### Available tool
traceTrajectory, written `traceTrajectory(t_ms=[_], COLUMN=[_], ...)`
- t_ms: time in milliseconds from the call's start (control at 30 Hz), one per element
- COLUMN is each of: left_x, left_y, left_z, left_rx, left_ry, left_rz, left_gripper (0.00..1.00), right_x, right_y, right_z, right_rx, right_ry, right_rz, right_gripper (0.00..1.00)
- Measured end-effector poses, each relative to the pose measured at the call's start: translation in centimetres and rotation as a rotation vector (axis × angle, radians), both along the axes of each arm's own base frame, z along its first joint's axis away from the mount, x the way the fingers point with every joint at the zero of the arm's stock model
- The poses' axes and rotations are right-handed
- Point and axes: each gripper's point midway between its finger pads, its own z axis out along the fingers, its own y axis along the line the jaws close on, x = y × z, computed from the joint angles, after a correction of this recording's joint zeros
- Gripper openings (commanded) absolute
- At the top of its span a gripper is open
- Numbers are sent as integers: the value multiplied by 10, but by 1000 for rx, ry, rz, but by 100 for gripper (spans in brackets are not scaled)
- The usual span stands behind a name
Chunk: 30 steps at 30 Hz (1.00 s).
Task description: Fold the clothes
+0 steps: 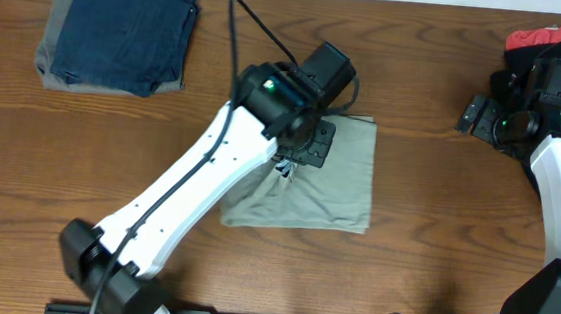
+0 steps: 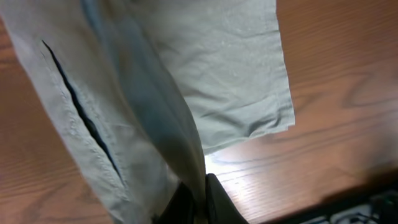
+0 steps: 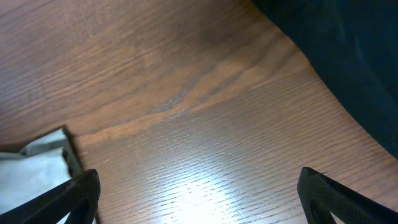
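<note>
Overhead looks straight down on the counter (image 1: 434, 239). The left wrist view sits very close to the khaki shorts (image 2: 236, 62) at mid-counter, shared with overhead. The right wrist view looks low across wood near the right edge.

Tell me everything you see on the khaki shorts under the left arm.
The khaki shorts are light beige woven cloth, folded into a rough rectangle at the centre of the wooden table. The left wrist view shows a dark slit pocket, a stitched hem and creases. The left gripper has its jaws shut on a raised fold of the cloth; only it and the table seem to touch them.
</note>
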Motion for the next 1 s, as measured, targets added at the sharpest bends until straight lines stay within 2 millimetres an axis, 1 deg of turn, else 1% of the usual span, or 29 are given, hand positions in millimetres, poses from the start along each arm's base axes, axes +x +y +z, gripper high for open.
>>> traceTrajectory(t_ms=[100,200,300,500,567,633,800,900,1000], left_x=[-4,-3,1,6,10,12,17,17,17], left_y=[-3,-9,-18,-37,-49,-58,-84,-96,-105], left_z=[9,9,4,-21,-30,-36,-51,-64,-83], left_rx=[-42,-63,-81,-87,-96,-106,-128,-124,-110], left_ry=[-7,-2,-6,20,21,16,-1,5,23], left_rz=[-9,-16,-24,-30,-42,-54,-91,-108,-121], left_gripper=[6,6,6,6,6,6,6,6,6], right_x=[0,0,0,0,0,0,0,0,0], right_y=[0,0,0,0,0,0,0,0,0], right_z=[0,0,0,0,0,0,0,0,0], right_rx=[0,0,0,0,0,0,0,0,0], right_ry=[0,0,0,0,0,0,0,0,0], right_rz=[0,0,0,0,0,0,0,0,0], right_gripper=[99,99,99,99,99,98,99,99,99])
